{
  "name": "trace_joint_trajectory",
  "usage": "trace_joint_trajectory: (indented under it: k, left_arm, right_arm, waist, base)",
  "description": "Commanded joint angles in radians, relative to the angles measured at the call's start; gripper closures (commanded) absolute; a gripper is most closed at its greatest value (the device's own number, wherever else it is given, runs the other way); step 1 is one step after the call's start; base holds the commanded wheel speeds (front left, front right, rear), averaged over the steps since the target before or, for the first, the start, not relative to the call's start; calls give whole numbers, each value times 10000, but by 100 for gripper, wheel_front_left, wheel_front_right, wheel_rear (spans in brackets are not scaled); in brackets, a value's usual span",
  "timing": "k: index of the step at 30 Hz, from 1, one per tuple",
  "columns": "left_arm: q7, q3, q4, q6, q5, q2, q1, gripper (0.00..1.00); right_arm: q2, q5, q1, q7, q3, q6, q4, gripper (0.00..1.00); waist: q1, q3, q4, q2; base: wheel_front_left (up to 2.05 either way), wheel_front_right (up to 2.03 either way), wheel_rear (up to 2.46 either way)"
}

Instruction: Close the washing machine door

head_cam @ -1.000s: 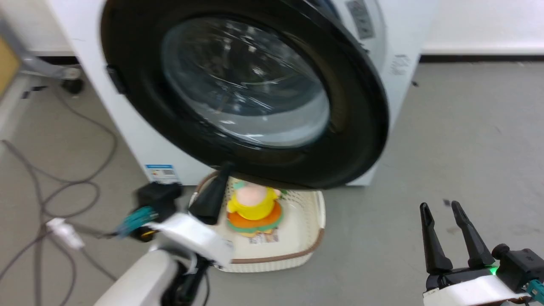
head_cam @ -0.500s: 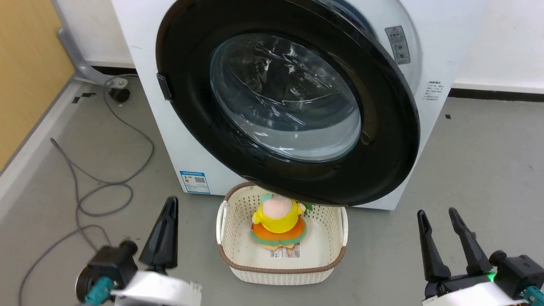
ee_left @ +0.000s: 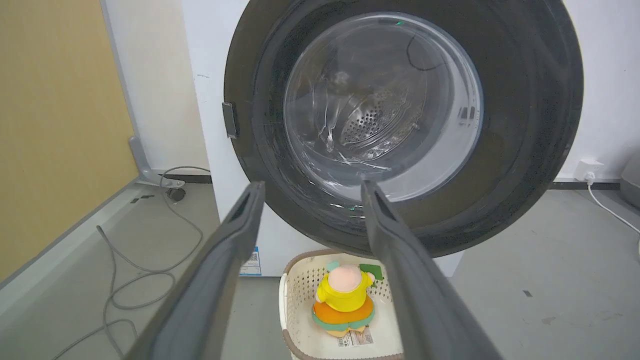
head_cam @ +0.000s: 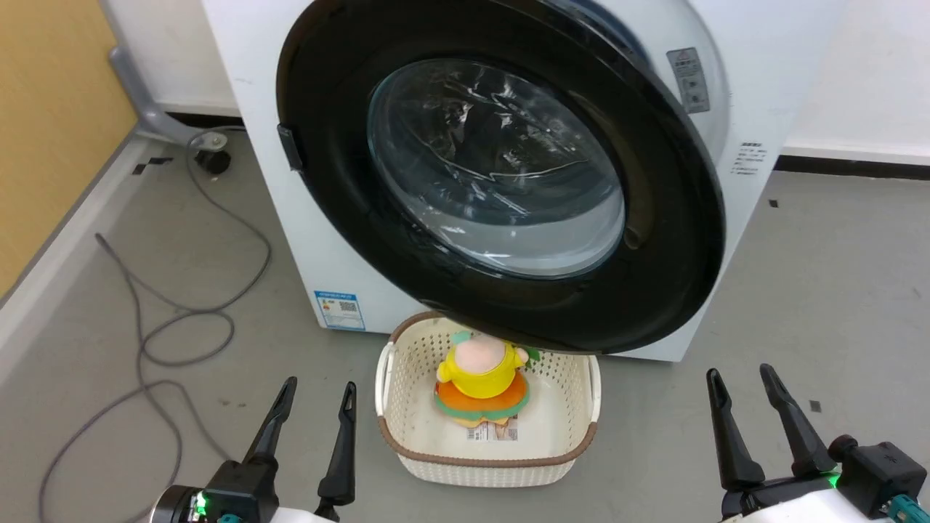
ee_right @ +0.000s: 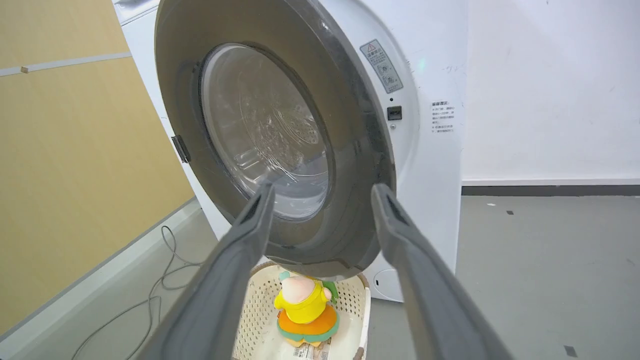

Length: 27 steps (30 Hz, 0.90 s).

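1. Grey floor point(head_cam: 814, 276) below a white wall point(head_cam: 872, 73), with a tan panel point(head_cam: 51, 109) at far left and a loose grey cable point(head_cam: 182, 319) looping beside it.
2. Low at left: left gripper point(head_cam: 320, 383), fingers spread wide, pinching nothing, aimed at the machine and well short of it.
3. Centre foreground: cream basket point(head_cam: 487, 460) on the floor close against the machine's base, carrying a plush toy point(head_cam: 483, 374) in yellow and orange.
4. Above it: white washing machine point(head_cam: 305, 232) and its black-rimmed washing machine door point(head_cam: 676, 240), ajar, with the right edge swung off the white front and the lower rim overhanging the basket's far end. Bulging glass window point(head_cam: 501, 160) at centre; small dark slot point(ee_right: 394, 112) on the front left uncovered, probably the catch. Judged not yet latched.
5. Low at right: right gripper point(head_cam: 740, 372), fingers likewise apart and empty, touching nothing.
6. Risks from here:
   - a push on the slick, curved glass, and fingertips skating off;
   - a push near the left edge, likely the hinge side, and little swing gained;
   - too soft a shove, and a door resting against the catch or bouncing back;
   - spread fingers straying past the right rim, and a pinch between door and front;
   - a forward roll of the base, and a shoved basket.
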Motion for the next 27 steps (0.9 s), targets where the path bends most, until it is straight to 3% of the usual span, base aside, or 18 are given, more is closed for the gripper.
trace_joint_trajectory:
  k: [1,2,3,15,27]
  left_arm:
    - [-43,18,26,24,82,-34,112,0]
    - [-43,31,23,18,121,-73,99,0]
    - [-43,37,18,-1,153,-109,76,0]
    - [-43,77,-117,-247,514,-632,-600,0]
    - [-43,234,-203,-566,795,-1204,-1312,0]
  right_arm:
    - [11,75,104,-46,24,8,-9,22]
    - [-12,114,62,-46,63,8,-45,74]
    - [-74,139,21,-46,143,8,-71,100]
    - [-1795,507,-1872,797,1678,8,-261,100]
    - [-3805,2116,-4863,1874,1625,8,1594,100]
  waist:
    - [1,48,55,0]
    - [1,88,104,0]
    - [1,134,160,0]
    - [1,1418,1141,0]
    - [1,2608,1952,0]
  base:
    - [0,0,0]
    - [0,0,0]
    - [0,0,0]
    - [0,0,0]
    - [0,0,0]
